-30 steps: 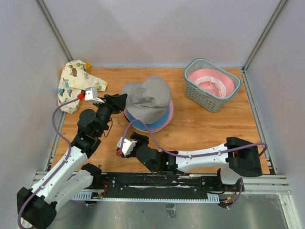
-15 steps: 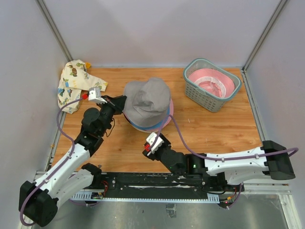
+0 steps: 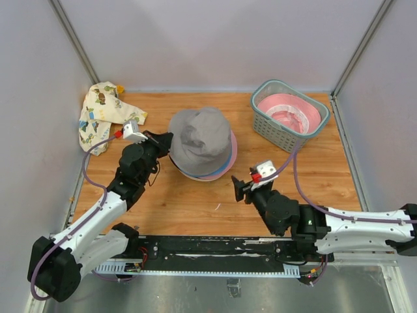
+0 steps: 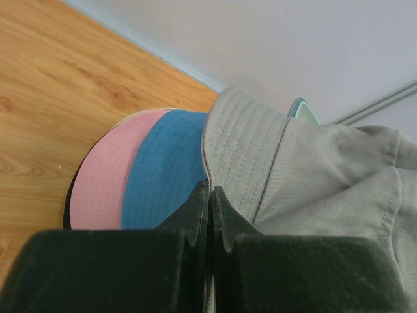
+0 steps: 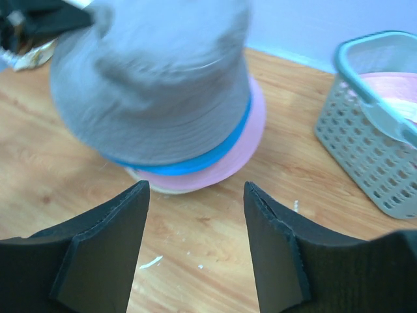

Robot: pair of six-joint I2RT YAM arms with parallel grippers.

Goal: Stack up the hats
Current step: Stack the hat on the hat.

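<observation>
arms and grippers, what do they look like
The left arm and right arm have white shells and black joints, with a purple cable looping along each. A small white block with a red tab sits at each wrist. The left gripper and right gripper have black, wedge-shaped fingers.

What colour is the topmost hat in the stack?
Grey; the topmost hat shows best in the top external view.
</observation>
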